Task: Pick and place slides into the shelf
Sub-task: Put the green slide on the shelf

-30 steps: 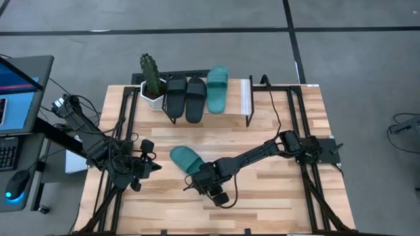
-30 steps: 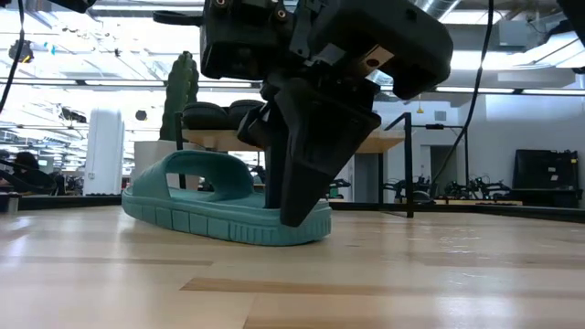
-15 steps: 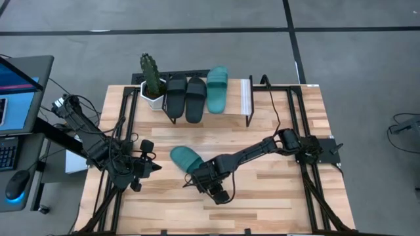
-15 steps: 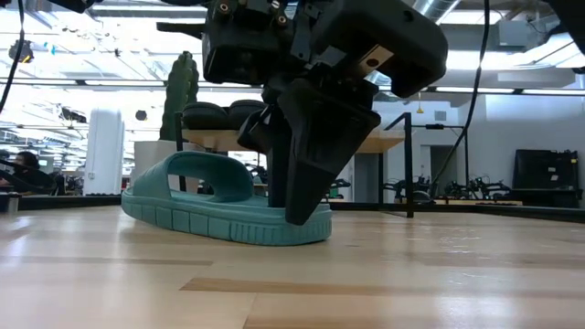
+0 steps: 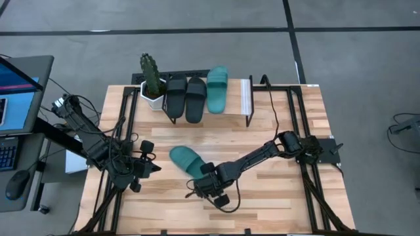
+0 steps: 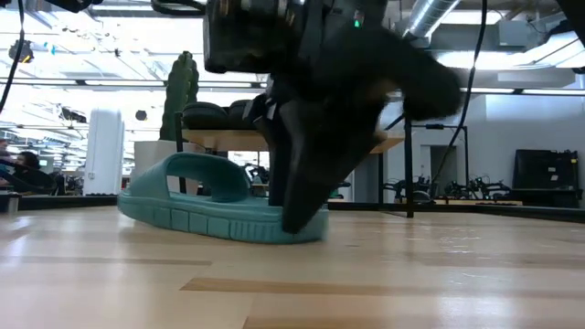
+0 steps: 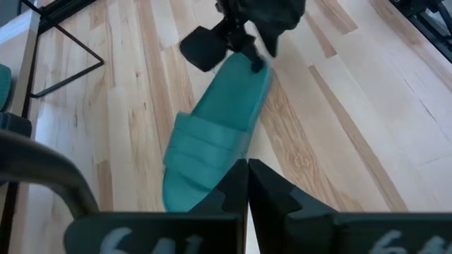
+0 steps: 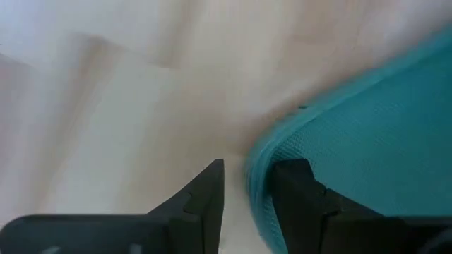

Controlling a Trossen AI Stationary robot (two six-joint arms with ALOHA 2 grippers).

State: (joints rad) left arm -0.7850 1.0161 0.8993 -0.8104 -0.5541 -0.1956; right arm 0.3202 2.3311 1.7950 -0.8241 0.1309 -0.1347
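right now the teal slide's [image 5: 186, 160] heel edge sits between the right claw's [image 5: 203, 189] closing fingers.

Right tool [image 6: 306, 196] motion-blurred, hiding teal slide [image 6: 196, 206] heel end.

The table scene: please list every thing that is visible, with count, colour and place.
Teal slide on table: one, teal-green, flat on the wood near the middle, its heel edge between the right fingers.
Teal slide on shelf: one, teal-green, rightmost of the three there.
Black slides: two, matte black, side by side on the shelf.
Shelf: one, black frame with light panel, far edge of the table.
Cactus: one, green in a white pot, left of the shelf.
Laptop: one, left of the table.
Left gripper: shut, left of the loose slide.
Right gripper: closing on the slide's edge.
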